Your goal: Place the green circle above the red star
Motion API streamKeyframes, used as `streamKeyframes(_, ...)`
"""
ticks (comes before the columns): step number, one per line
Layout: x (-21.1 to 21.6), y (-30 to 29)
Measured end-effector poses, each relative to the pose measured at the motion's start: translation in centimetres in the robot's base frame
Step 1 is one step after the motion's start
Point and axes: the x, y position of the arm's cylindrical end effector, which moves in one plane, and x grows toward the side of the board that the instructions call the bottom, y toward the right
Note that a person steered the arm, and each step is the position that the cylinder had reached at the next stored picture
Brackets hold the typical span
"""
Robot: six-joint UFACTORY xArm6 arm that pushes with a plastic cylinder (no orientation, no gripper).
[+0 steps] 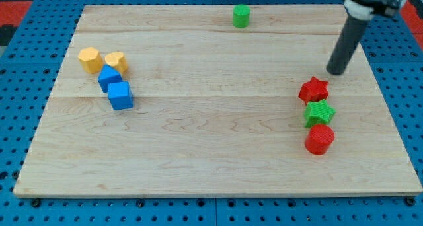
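Observation:
The green circle stands near the top edge of the wooden board, a little right of the middle. The red star lies at the view's right. My tip rests on the board just above and to the right of the red star, a small gap apart from it. The green circle is far to the upper left of my tip.
A green star sits just below the red star, and a red circle below that. At the view's left lie a yellow hexagon, a yellow heart-like block and two blue blocks. The board lies on a blue pegboard.

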Motion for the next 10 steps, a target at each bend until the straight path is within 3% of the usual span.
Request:
streamKeyframes(2, -14.1, -4.0)
streamKeyframes(3, -16.8, -8.6)
streamKeyframes(5, -15.8, -24.7)
streamKeyframes(7, -11.7, -21.3)
streamKeyframes(9, -13.9, -20.3)
streamKeyframes(10, -9.2, -13.1)
